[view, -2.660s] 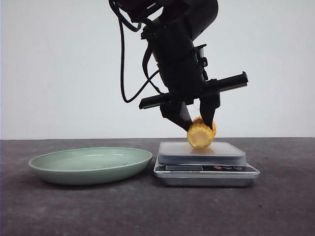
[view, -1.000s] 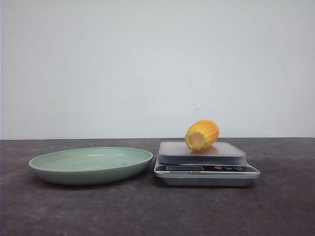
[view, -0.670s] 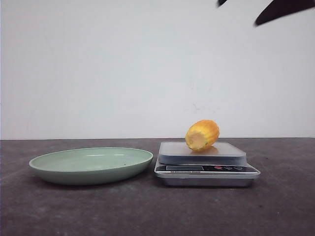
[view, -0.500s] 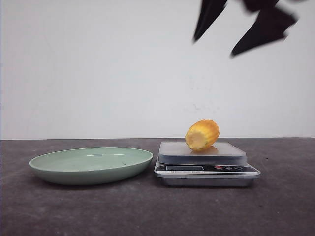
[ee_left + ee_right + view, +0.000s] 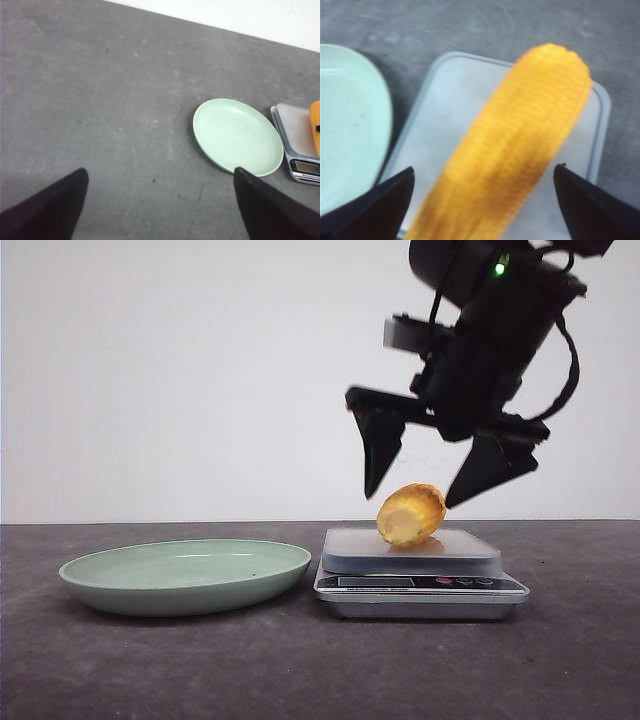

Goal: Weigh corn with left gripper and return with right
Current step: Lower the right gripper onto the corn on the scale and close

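The corn (image 5: 410, 514), a stubby yellow-orange cob piece with its paler cut end toward the camera, lies on the platform of a silver kitchen scale (image 5: 418, 575). My right gripper (image 5: 412, 498) hangs open just above it, one finger on each side, not touching. In the right wrist view the corn (image 5: 512, 150) fills the gap between the open fingertips. My left gripper (image 5: 160, 172) is open and holds nothing, high over bare table far left of the plate. It is out of the front view.
A shallow pale green plate (image 5: 90, 575) sits left of the scale, nothing in it. The left wrist view shows the plate (image 5: 205, 132), the scale (image 5: 295, 130) and the corn's edge (image 5: 315, 125). A white wall backs the dark grey table.
The left arm let the corn go on the scale and left the front view. Since then the right arm has come down from the top right, open, over the corn.
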Motion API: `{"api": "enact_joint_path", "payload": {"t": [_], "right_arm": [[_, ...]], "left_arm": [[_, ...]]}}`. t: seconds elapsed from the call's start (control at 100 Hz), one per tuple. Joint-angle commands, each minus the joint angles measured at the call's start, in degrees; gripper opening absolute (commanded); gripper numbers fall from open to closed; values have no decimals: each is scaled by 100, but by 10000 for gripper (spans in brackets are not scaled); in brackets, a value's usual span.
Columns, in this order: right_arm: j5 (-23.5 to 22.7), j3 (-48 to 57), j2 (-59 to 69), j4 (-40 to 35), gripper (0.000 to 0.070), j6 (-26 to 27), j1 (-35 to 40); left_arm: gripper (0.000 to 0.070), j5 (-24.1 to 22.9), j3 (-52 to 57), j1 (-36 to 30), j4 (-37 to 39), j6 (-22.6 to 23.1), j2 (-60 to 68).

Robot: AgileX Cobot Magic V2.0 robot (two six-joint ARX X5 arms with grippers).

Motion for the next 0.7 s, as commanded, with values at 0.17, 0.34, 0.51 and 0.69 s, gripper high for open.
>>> {"api": "enact_joint_path", "payload": {"t": [0.17, 0.34, 0.51, 0.69], "right_arm": [[87, 107, 114, -28, 464, 247, 35], [109, 107, 125, -68, 321, 411, 35], [118, 107, 170, -208, 144, 584, 39], [142, 107, 313, -398, 0, 682, 42]], "left_arm": [[557, 0, 46, -15, -42, -31, 26], [557, 0, 46, -15, -70, -28, 26], [557, 0, 46, -15, -136, 13, 24], [557, 0, 46, -15, -146, 15, 22]]}}
